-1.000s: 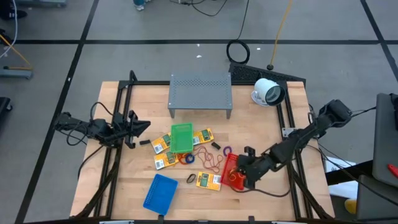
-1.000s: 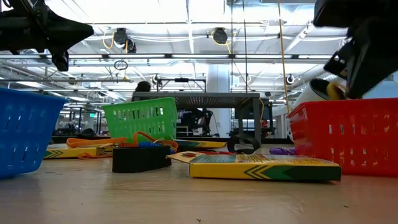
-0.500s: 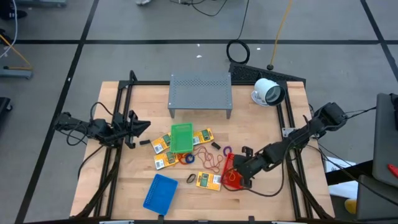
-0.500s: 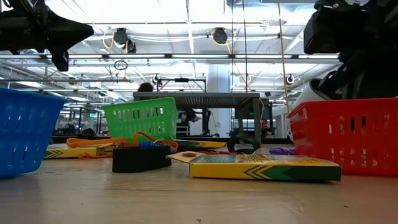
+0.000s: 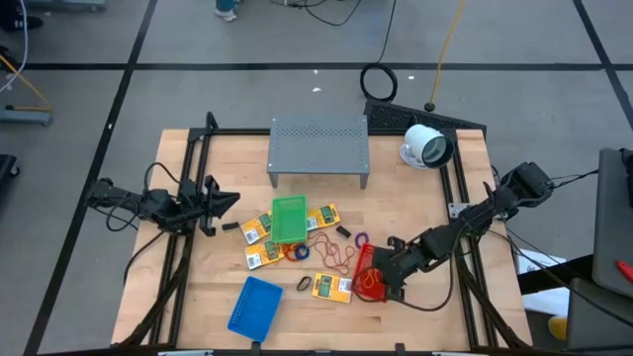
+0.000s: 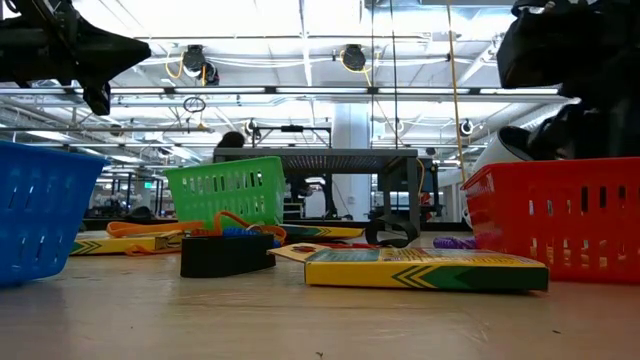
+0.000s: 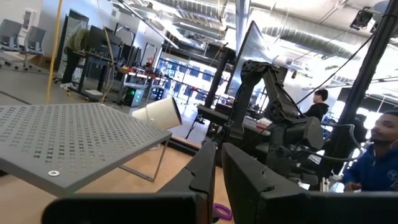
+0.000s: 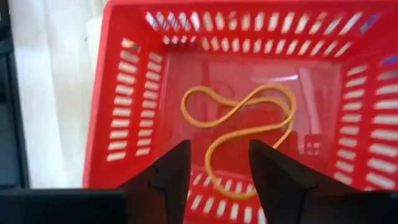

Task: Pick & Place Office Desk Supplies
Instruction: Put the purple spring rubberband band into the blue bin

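Rubber band (image 8: 239, 121): thin, tan, looped.

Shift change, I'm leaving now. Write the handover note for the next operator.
Right gripper: open, above the red basket; nothing held.
Left gripper: shut, empty, parked at the table's left edge.
Done: one rubber band lies in the red basket.
Left: yellow packets, another rubber band and small rings on the table around the green basket; blue basket near the front edge.
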You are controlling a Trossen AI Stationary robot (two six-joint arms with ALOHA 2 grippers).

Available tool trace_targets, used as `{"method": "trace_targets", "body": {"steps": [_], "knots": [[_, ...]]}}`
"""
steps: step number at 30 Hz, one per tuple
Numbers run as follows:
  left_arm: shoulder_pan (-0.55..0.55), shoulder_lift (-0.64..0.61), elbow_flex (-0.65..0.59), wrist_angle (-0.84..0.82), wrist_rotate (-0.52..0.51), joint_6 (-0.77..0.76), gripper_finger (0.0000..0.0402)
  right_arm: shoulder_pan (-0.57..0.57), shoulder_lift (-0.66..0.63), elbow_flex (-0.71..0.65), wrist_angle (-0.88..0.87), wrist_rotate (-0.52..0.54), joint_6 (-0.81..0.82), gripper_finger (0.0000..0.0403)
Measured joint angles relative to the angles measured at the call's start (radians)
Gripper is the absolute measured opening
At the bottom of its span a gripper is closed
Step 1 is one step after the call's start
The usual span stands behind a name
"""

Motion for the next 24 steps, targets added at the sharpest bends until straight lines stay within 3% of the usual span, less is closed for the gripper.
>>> {"method": "trace_targets", "body": {"steps": [17,20,24], "knots": [[0.000,0.000,0.000,0.000,0.000,0.000,0.0037,0.002,-0.016,0.000,-0.147,-0.201,0.045,0.0148],[0.000,0.000,0.000,0.000,0.000,0.000,0.0037,0.004,-0.049,0.000,-0.129,-0.161,0.045,0.0146],[0.000,0.000,0.000,0.001,-0.001,0.000,0.0037,0.008,-0.137,0.000,-0.099,-0.013,0.044,0.0144]]}}
